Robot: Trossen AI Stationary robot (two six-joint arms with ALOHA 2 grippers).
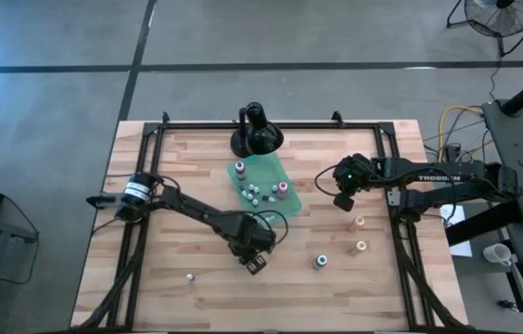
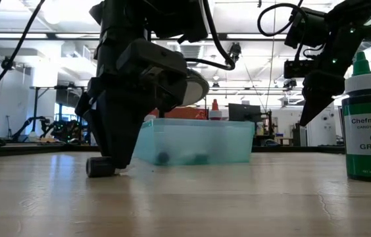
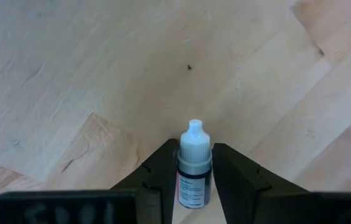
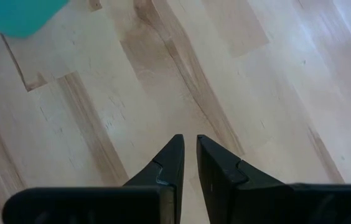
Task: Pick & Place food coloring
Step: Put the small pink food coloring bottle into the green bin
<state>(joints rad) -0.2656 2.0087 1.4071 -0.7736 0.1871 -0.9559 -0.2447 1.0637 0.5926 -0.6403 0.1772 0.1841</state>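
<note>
The left gripper [image 3: 194, 186] was clamped on a white-capped food coloring bottle [image 3: 194, 168], low over the near-middle of the table [image 1: 150, 223]. It needed a straight lift before swinging a short way toward the teal tray [image 1: 266, 167]. The right gripper [image 1: 343, 201] hung shut and empty beside the tray.

The tabletop [image 1: 178, 186] is evenly lit from overhead. In the low view, bright ceiling lights [image 2: 251, 10] are blown out, the arms are silhouetted, and the near wood is blurred.
</note>
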